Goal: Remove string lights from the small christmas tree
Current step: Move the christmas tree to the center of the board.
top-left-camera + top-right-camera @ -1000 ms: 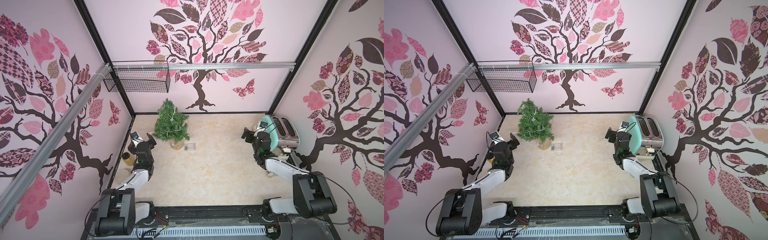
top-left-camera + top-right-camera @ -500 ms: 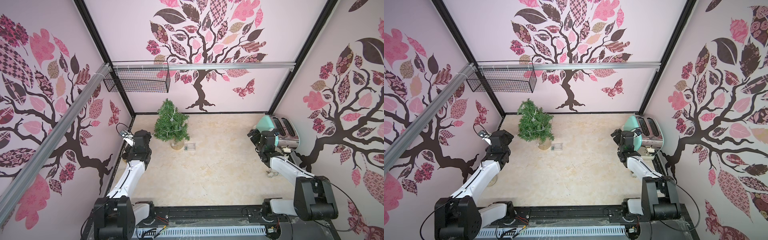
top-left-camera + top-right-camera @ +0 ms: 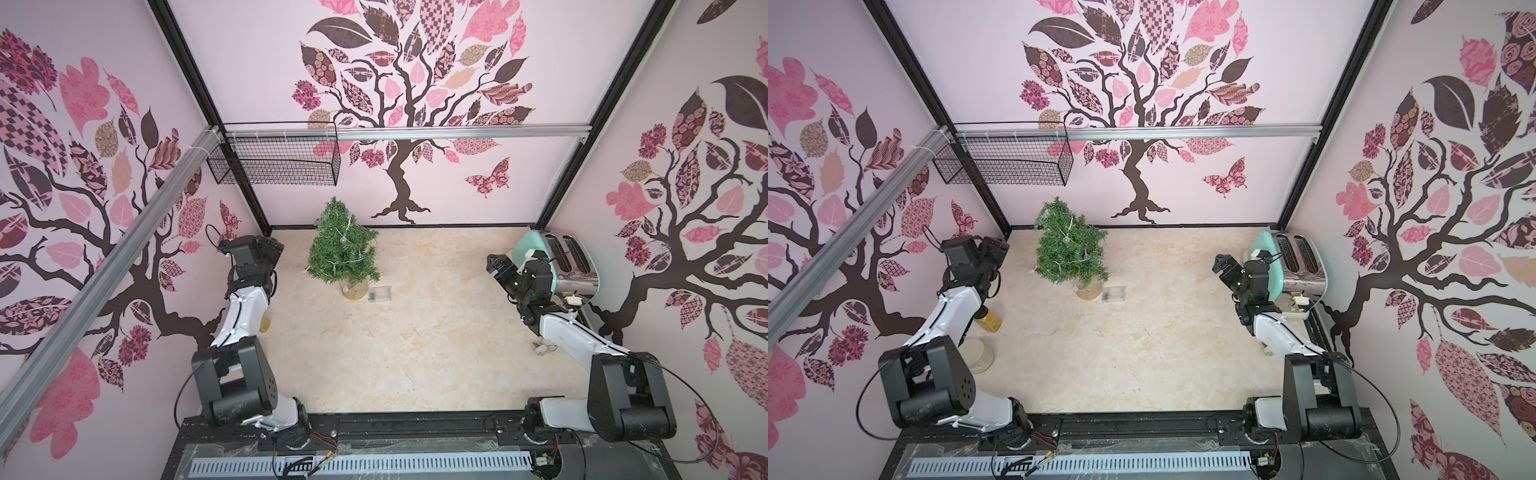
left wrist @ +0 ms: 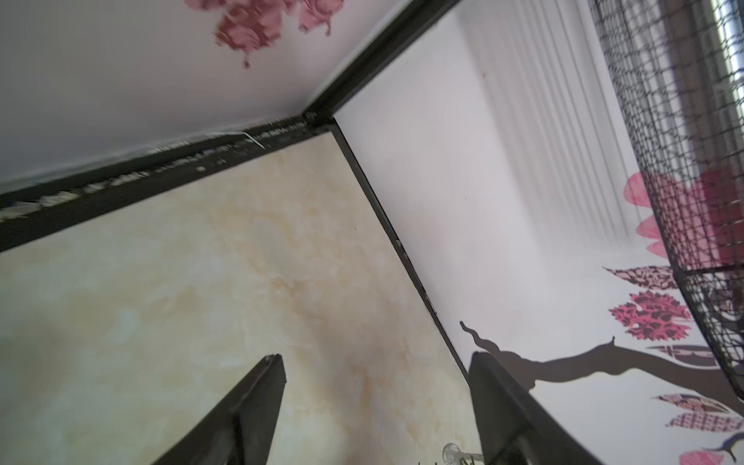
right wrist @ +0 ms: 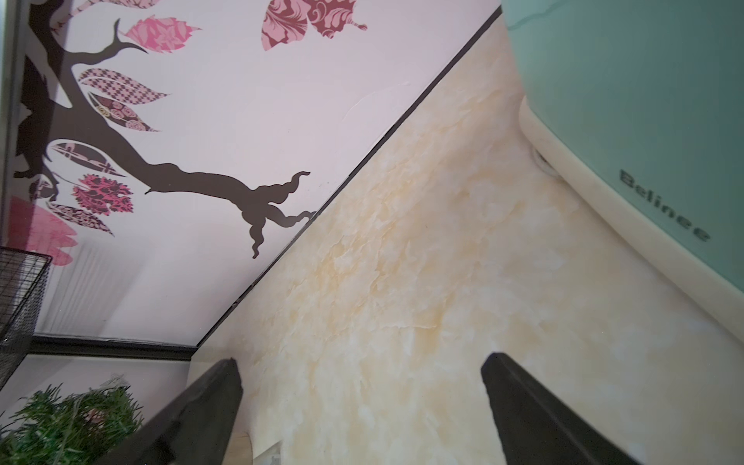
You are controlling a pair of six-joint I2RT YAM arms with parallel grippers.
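Your left end effector [image 4: 374,358] is hovering open and empty near the small christmas tree [image 3: 343,249], which is standing at the back left of the tabletop [image 3: 415,340] and wearing the string lights [image 3: 343,240]. Your right end effector [image 5: 361,359] is gaping wide, holding nothing, beside the toaster [image 3: 569,262].

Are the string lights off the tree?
No, in a top view the string lights are draped across the branches of the small christmas tree.

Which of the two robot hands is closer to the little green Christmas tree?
The left gripper, close beside the small christmas tree; the right gripper sits far across the table, by the mint toaster.
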